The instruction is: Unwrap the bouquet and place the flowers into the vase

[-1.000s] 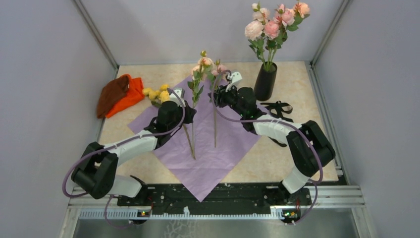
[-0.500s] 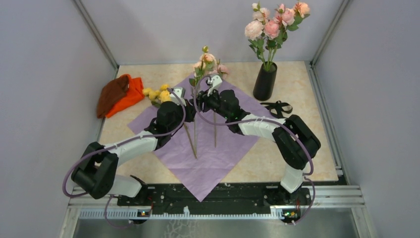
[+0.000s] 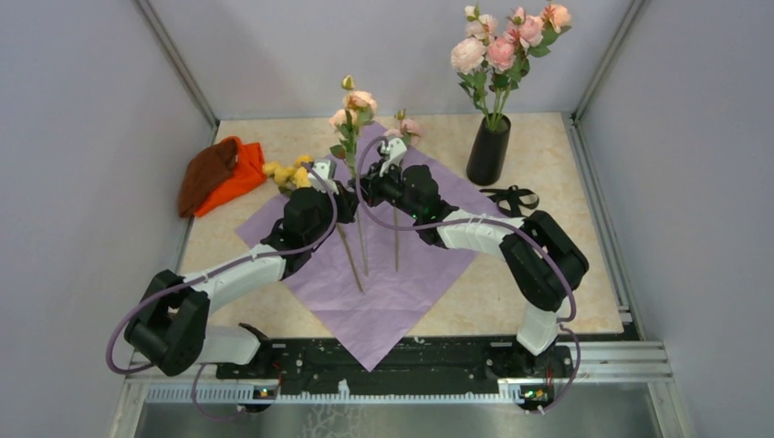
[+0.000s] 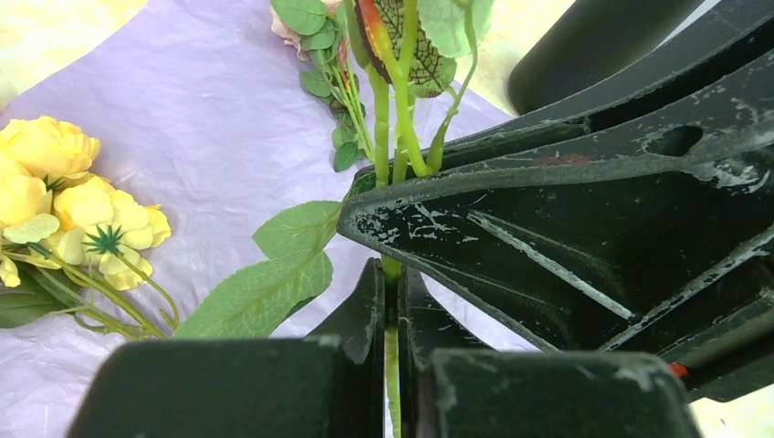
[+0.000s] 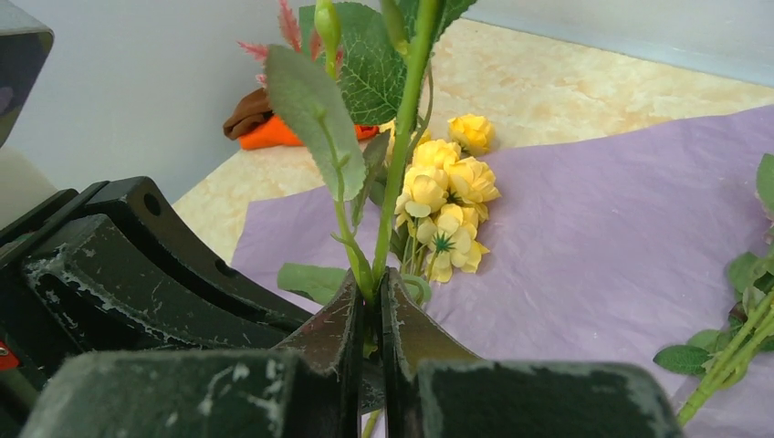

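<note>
One peach-bloomed flower [image 3: 357, 99] stands upright over the middle of the spread lilac paper [image 3: 402, 287]. Its green stem is pinched by both the left gripper [image 4: 391, 278] and the right gripper [image 5: 372, 297] (jaws tight on it, the two just beside each other). The vase [image 3: 488, 151] stands off the paper at the far right holding several pink blooms, while yellow flowers [image 3: 290, 172] and another pink stem [image 3: 396, 237] lie on the paper.

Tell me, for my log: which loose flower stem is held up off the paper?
The peach-bloomed stem, upright between the arms, with left gripper and right gripper both shut on it. The pink stem and yellow flowers lie on the paper.
</note>
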{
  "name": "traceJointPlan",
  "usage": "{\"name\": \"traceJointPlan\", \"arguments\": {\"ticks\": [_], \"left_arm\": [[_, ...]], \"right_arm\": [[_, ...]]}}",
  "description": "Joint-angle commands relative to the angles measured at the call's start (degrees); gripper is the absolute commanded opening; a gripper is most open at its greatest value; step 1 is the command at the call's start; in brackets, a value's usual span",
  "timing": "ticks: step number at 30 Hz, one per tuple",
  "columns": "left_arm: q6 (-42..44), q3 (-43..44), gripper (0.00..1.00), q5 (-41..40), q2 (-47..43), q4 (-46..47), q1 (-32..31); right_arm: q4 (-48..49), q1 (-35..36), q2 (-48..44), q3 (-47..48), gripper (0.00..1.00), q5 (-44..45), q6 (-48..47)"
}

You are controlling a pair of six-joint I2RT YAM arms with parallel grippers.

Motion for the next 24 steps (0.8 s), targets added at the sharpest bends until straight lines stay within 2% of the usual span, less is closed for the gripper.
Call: {"name": "traceJointPlan", "arguments": {"ticks": [1, 7, 12, 18, 21, 24], "left_arm": [[1.1, 0.6, 0.00, 0.5, -1.9, 1.0, -0.7], [1.4, -0.6, 0.02, -0.6, -4.2, -0.8, -0.8], [2.0, -0.5, 0.23, -1.7, -5.2, -3.7, -0.8], [1.8, -2.0, 0.39, -2.4, -8.3, -4.7, -0.9], [1.6, -2.6, 0.53, -2.2, -10.2, -5.3, -0.9], [1.6, -2.8, 0.56, -2.3, -11.6, -6.3, -0.9]], "right_arm": [[1.7, 0.5, -0.8, 1.7, 0.00, -1.2, -1.2], [1.1, 0.5, -0.2, 3.7, 0.00, -1.5, -1.8], [0.2, 0.5, -1.3, 4.5, 0.00, 0.1, -3.6], [-2.1, 0.4, -2.8, 5.2, 0.00, 2.8, -7.5], [-2.2, -0.1, -3.6, 4.8, 0.00, 3.3, -7.9], [-1.9, -0.3, -4.2, 4.4, 0.00, 3.4, -8.0]]}}
